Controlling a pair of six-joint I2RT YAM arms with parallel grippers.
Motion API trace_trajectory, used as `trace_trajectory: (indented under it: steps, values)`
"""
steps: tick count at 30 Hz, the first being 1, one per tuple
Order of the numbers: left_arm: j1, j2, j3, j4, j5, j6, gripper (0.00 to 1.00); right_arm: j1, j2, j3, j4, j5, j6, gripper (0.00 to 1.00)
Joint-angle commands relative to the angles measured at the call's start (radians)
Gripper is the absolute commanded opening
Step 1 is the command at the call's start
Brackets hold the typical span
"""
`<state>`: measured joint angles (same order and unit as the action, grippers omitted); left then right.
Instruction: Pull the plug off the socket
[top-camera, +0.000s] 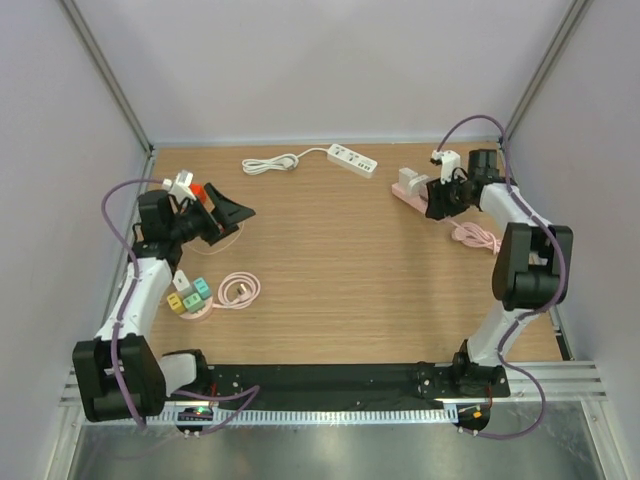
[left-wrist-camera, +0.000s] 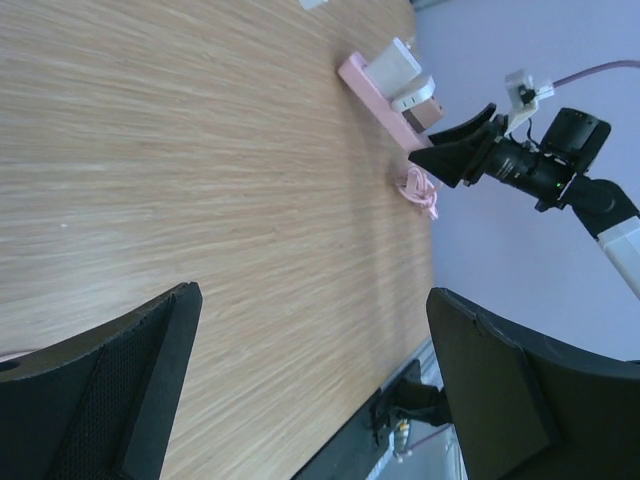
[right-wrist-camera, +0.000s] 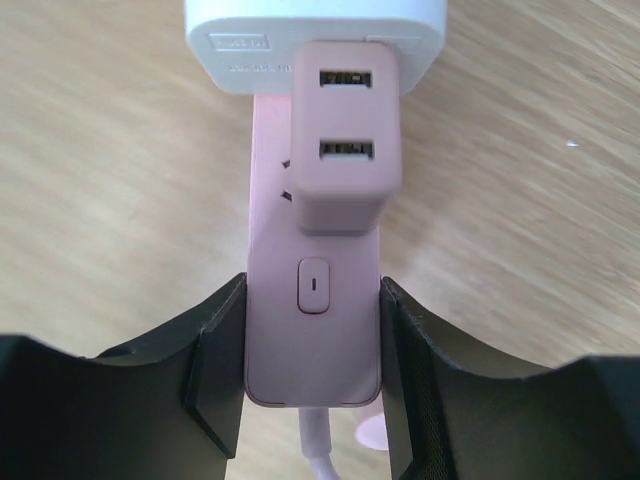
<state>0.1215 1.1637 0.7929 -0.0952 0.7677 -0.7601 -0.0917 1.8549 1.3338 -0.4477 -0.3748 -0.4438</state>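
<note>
Closest in, the right gripper (right-wrist-camera: 312, 345) is pinching the pink power strip (right-wrist-camera: 268, 230) by its long sides. One finger is pressing on each edge, just ahead of where the cable (right-wrist-camera: 318, 445) is leaving the strip's end. Just beyond the fingertips the switch (right-wrist-camera: 315, 285) is sitting. Past it the pink plug (right-wrist-camera: 345, 130), a two-port USB block, is standing seated in its socket, with a white adapter (right-wrist-camera: 315, 35) plugged in directly behind. I'd say the bracing step is under way: the strip is being pinned and the plug isn't yet touched. Far across the table (right-wrist-camera: 120, 150), the left gripper (left-wrist-camera: 312, 310) is hanging wide open, holding nothing. Next, I reckon it needs to travel over, close on the pink plug and pull straight off the strip's face.
</note>
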Motion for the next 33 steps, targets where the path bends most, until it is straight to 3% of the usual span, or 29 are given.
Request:
trace_trajectory:
  steps: [1,8,15,26,33]
  values:
    - [-0.065,0.028,0.022,0.08,0.076,-0.03,1.0,0.012,-0.195,-0.059,-0.041,-0.272,-0.152,0.01]
    - [-0.232,0.077,0.069,0.048,0.049,0.048,0.99,0.024,-0.365,-0.217,-0.233,-0.413,-0.376,0.01]
    - [-0.416,0.116,0.114,0.009,-0.031,0.191,1.0,0.04,-0.43,-0.298,-0.426,-0.495,-0.581,0.01]
    - [-0.617,0.215,0.184,-0.075,-0.055,0.727,1.0,0.084,-0.467,-0.34,-0.747,-0.564,-1.122,0.01]
    - [-0.781,0.246,0.166,-0.098,-0.048,1.093,1.0,0.139,-0.439,-0.323,-0.812,-0.57,-1.228,0.01]
